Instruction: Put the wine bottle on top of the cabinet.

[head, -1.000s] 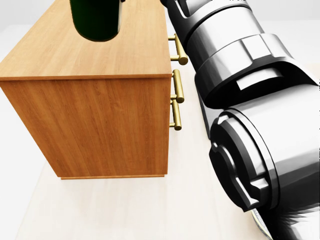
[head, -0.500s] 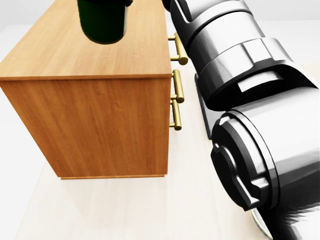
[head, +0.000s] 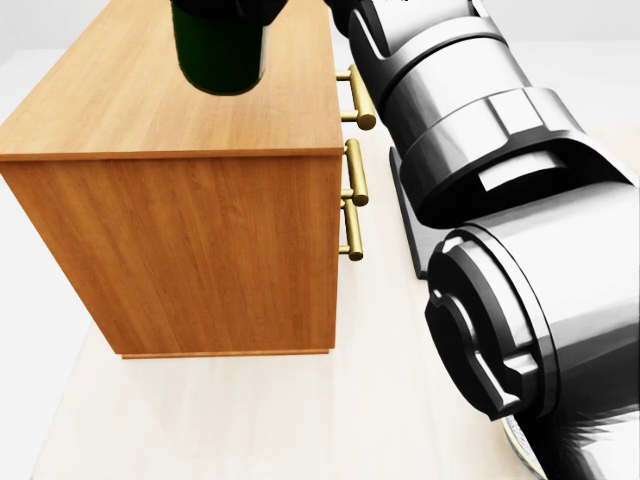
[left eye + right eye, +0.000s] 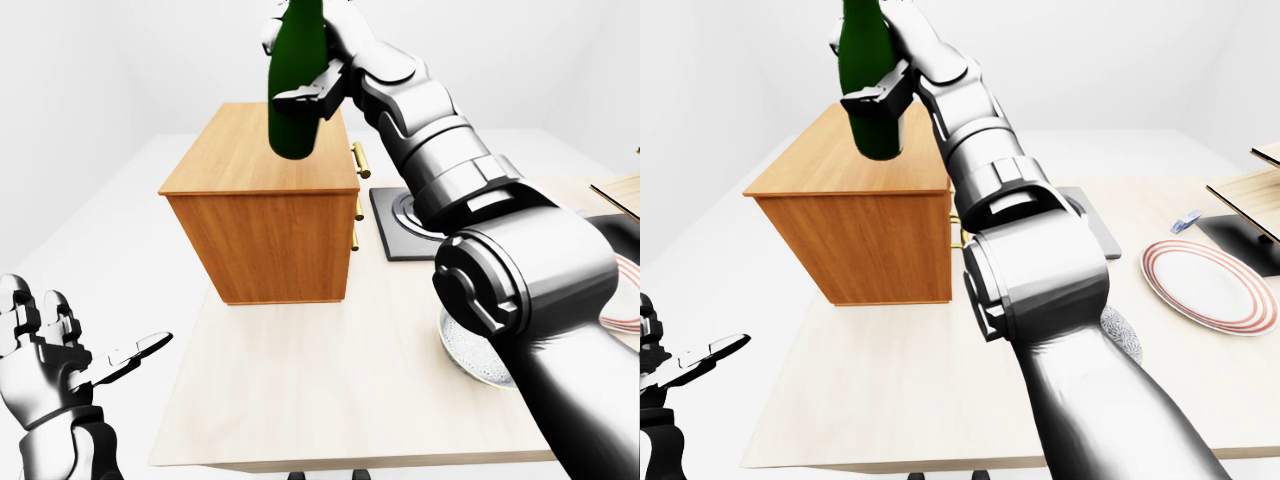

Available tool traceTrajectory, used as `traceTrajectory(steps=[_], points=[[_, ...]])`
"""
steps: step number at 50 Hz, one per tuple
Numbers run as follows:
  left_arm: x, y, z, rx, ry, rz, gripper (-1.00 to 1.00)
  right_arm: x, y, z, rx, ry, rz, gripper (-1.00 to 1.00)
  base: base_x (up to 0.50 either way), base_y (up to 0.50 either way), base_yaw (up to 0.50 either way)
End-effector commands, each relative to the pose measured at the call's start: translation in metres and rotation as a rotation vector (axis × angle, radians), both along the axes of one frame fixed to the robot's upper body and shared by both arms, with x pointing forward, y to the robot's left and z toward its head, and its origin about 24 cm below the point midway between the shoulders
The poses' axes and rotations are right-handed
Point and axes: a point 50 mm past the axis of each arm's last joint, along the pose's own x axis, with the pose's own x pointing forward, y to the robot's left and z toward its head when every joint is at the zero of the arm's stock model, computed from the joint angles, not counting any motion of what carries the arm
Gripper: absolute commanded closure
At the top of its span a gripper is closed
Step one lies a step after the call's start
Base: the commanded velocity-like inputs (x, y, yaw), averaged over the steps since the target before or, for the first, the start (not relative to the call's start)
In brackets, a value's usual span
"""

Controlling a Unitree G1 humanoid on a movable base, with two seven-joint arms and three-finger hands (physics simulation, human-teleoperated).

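Note:
A dark green wine bottle (image 4: 296, 85) hangs upright in the air above the top of the wooden cabinet (image 4: 262, 215). My right hand (image 4: 322, 60) is shut round the bottle's body. In the head view only the bottle's base (image 3: 218, 45) shows, over the cabinet top (image 3: 150, 105). The bottle does not touch the cabinet. My left hand (image 4: 70, 355) is open and empty at the lower left of the left-eye view, away from the cabinet.
The cabinet stands on a pale table (image 4: 330, 400) and has brass handles (image 3: 355, 172) on its right side. A dark tray (image 4: 400, 230) lies right of it. A red-rimmed plate (image 4: 1210, 283) and a glass bowl (image 4: 470, 355) lie at the right.
The bottle's base has moved right and slightly down in the head view, further over the cabinet top. My right arm moved with it.

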Motion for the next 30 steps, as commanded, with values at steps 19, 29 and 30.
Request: traceTrajectory(steps=[19,29,30], points=[[-0.001,0.0003,0.0,0.002,-0.001,0.002,-1.0,0.0031,-0.0088,-0.0015,0.054,0.004,-0.035,1.0,0.0,0.0,0.0],[-0.0005,0.0002,0.0007,0.001,-0.002,0.002,-1.0,0.0039,-0.0101,-0.0036,0.039,0.006,-0.042,1.0,0.0,0.0,0.0],[-0.0012,0.0001,0.0007,0.001,-0.003,0.002,-1.0,0.0043,-0.0102,-0.0047,0.038,0.008,-0.042,1.0,0.0,0.0,0.0]])
